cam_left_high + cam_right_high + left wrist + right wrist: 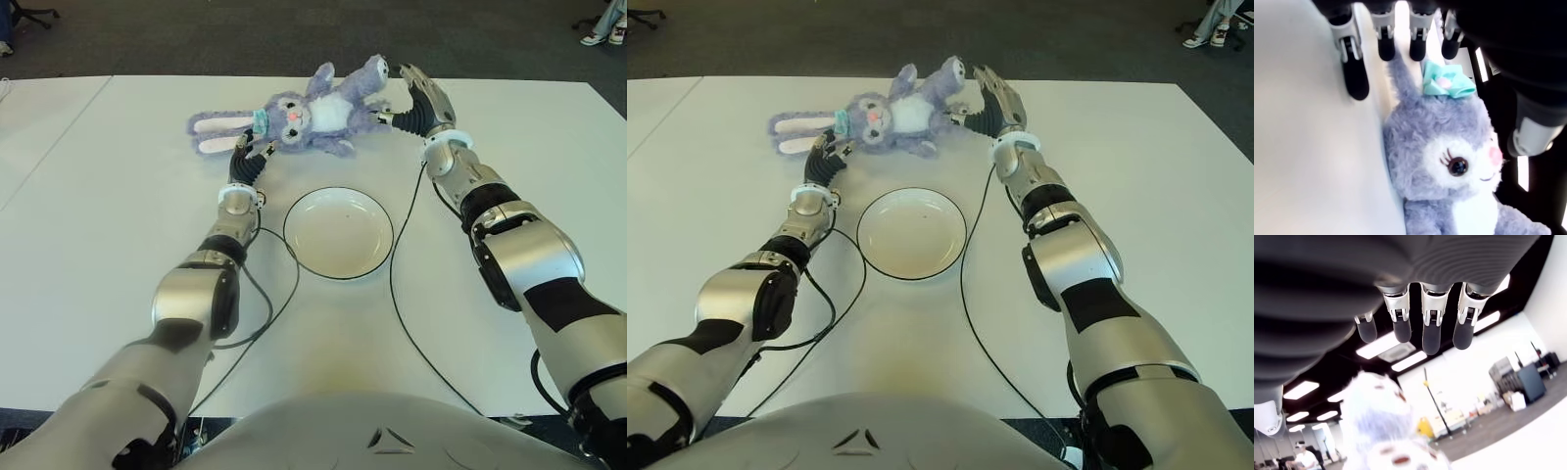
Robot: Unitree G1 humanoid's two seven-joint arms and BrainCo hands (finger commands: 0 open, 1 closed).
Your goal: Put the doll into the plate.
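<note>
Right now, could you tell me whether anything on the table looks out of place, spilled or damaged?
Nothing stands out. The purple plush bunny doll lies on its back on the white table, beyond the empty white round plate. The left robot hand is at its head and the right robot hand at its feet, both open.

White table (118,245) on dark carpet (196,34) (ceiling strip lights (1381,345)).

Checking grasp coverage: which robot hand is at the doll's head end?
The left robot hand, by the doll's head and bow; the right robot hand is at its feet.
</note>
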